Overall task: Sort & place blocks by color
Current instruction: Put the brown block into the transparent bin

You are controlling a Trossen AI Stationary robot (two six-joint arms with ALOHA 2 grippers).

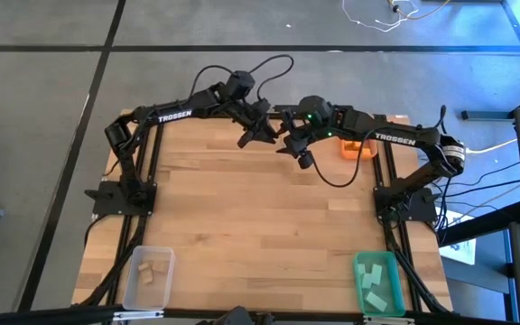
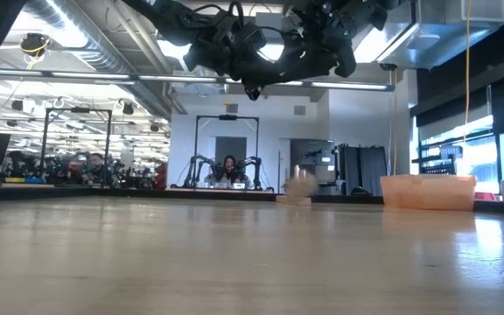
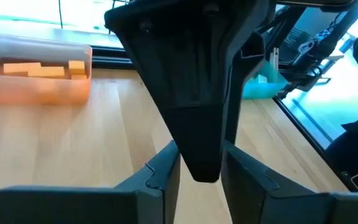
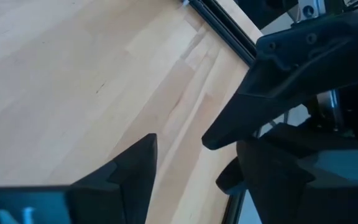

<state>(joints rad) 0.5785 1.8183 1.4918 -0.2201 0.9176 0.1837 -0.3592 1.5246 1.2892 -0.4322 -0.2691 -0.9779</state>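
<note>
**Both arms meet above the far edge of the desk**

The left pincer (image 1: 253,135) and right pincer (image 1: 298,149) hover close together, raised off the wooden desk (image 1: 251,226). The right pincer's fingers stand wide apart, empty. Whether the left pincer grips anything, I cannot tell. Orange blocks (image 3: 39,70) lie in the orange bin (image 1: 357,149), wood blocks (image 1: 146,271) in the clear bin (image 1: 132,280), green blocks (image 1: 377,282) in the green bin (image 1: 361,291).

Both dark arms (image 2: 269,44) hang high above the bare wooden desk (image 2: 234,262), an orange bin (image 2: 427,191) at its far right.
</note>
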